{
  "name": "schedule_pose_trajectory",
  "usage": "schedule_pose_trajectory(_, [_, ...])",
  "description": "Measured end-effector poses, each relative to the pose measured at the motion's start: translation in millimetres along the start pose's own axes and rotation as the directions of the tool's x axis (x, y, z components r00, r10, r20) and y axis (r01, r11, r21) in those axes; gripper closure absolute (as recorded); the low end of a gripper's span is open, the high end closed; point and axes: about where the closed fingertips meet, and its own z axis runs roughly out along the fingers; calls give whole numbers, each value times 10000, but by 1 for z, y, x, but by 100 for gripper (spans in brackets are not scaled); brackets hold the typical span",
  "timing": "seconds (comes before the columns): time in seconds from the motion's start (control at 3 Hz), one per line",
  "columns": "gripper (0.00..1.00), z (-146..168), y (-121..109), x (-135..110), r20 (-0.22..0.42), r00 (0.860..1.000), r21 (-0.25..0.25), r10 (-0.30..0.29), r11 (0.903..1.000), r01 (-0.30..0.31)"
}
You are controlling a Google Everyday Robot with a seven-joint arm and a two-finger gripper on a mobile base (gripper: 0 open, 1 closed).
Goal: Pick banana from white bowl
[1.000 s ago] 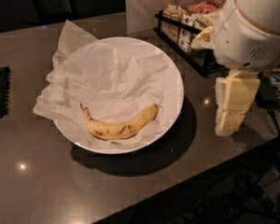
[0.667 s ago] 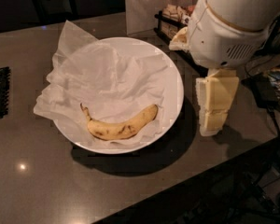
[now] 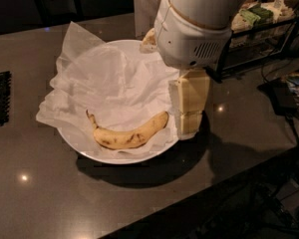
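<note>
The banana [image 3: 129, 133], yellow with brown speckles and a dark stem tip at its left end, lies curved in the front part of the white bowl [image 3: 105, 157]. The bowl is lined with crinkled white tissue paper [image 3: 104, 78] and sits on the dark grey counter. My gripper [image 3: 188, 126] hangs below the big white arm housing [image 3: 199, 29]. It is over the bowl's right rim, just right of the banana's right end, and holds nothing. The housing hides the bowl's far right side.
A black wire rack of packets [image 3: 259, 29] stands at the back right. A black grid mat [image 3: 0, 98] lies at the left edge. Cables and a dark flat object [image 3: 284, 93] lie on the right. The counter's front edge [image 3: 199, 193] runs diagonally at lower right.
The arm has moved left from beside the bowl, and the gripper now stands over the bowl's right rim close to the banana's end. The banana and bowl have not moved.
</note>
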Motion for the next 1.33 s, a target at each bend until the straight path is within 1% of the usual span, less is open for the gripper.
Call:
schedule_pose_trajectory(0.33, [0,28,-10,-29,618,9968,-473,-504,9975,534])
schedule_pose_trajectory(0.67, [0,71,-29,-60,1657,9824,-977,-862,9898,1033])
schedule_pose_trajectory(1.0, [0,73,-30,-60,1690,9819,-1004,-857,9895,1036])
schedule_pose_trajectory(1.33, [19,73,-30,-60,1690,9819,-1004,-857,9895,1036])
